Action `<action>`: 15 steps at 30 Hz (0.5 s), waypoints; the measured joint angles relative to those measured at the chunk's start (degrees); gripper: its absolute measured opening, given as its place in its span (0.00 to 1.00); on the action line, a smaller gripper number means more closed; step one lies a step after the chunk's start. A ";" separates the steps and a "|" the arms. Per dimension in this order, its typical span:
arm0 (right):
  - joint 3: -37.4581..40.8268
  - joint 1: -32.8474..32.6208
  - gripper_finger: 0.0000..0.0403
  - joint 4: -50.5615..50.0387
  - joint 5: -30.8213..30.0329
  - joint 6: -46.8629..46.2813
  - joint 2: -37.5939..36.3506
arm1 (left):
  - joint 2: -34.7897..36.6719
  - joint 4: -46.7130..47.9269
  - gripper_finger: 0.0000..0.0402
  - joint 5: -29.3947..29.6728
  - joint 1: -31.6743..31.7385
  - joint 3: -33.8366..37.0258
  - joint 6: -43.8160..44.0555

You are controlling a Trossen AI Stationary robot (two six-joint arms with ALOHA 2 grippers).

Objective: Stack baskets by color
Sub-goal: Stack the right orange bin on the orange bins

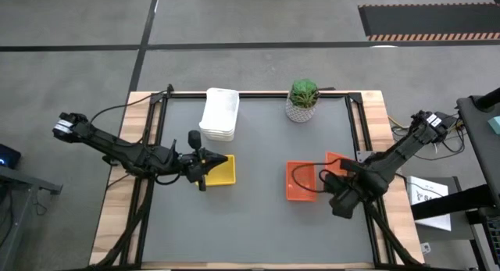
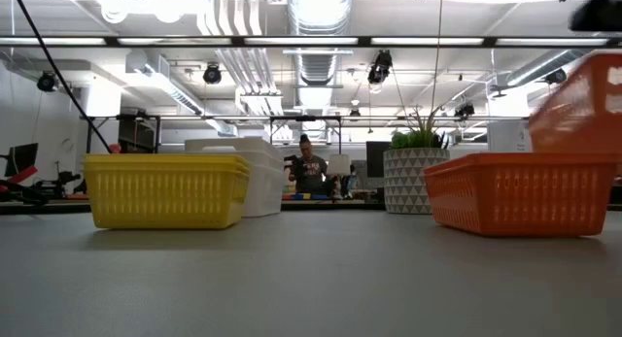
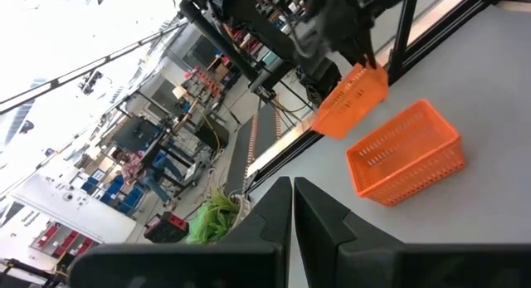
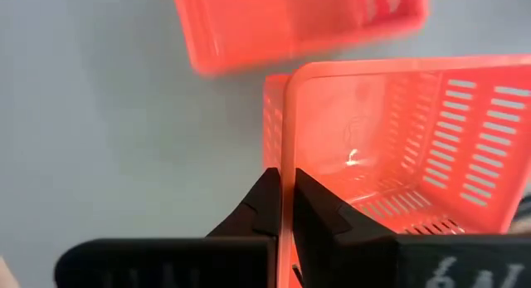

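High view: right gripper (image 1: 338,180) pinches the tilted orange basket (image 1: 336,163) beside the other orange basket (image 1: 301,180) on the counter (image 1: 258,224). Right wrist view: fingers clamp its thin rim; looks light, stiff, slotted plastic. Left gripper (image 1: 201,163) closed, empty, at the yellow basket (image 1: 219,169).

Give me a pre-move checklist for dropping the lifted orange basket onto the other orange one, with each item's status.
1. Right gripper shut on the lifted orange basket rim: ok.
2. Lifted basket clear of the table, tilted in the low view: ok.
3. Target orange basket upright, open side up: ok.
4. Lifted basket lined up over the target: not ok, it hangs off to one side.
5. Left gripper shut, over by the yellow basket, away from the drop path: ok.
6. No other basket already sits nested in the target: ok.
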State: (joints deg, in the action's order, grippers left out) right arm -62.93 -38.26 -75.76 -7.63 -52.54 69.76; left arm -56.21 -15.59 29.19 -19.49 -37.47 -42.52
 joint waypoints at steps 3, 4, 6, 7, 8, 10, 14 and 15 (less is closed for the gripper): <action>-3.20 2.19 0.02 -0.17 -2.72 3.24 0.39 | 0.00 0.04 0.00 0.00 0.00 0.00 -0.02; -4.53 3.01 0.02 -0.41 -3.31 4.31 0.72 | 0.00 0.02 0.00 0.00 0.00 0.00 0.00; -6.86 4.28 0.02 -0.45 -4.38 6.39 1.61 | 0.00 0.05 0.00 0.00 0.00 0.00 0.00; -8.12 4.95 0.02 -0.42 -4.82 7.41 2.21 | 0.00 0.01 0.00 0.00 0.00 0.00 0.00; -9.30 5.64 0.02 -0.42 -5.26 8.56 2.99 | 0.00 0.02 0.00 0.00 0.00 0.03 0.00; -11.49 6.75 0.02 -0.33 -5.57 10.33 4.96 | 0.00 0.02 0.00 0.00 0.00 0.07 0.00; -15.38 8.63 0.02 -0.42 -5.50 12.90 9.74 | 0.00 0.02 0.00 0.00 0.00 0.10 0.01; -16.31 9.03 0.02 -0.46 -5.47 13.49 10.83 | 0.00 0.03 0.00 0.00 0.00 0.11 0.01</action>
State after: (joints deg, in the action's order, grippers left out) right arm -79.24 -29.23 -76.23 -13.10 -39.05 80.59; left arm -56.21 -15.56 29.19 -19.49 -37.36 -42.51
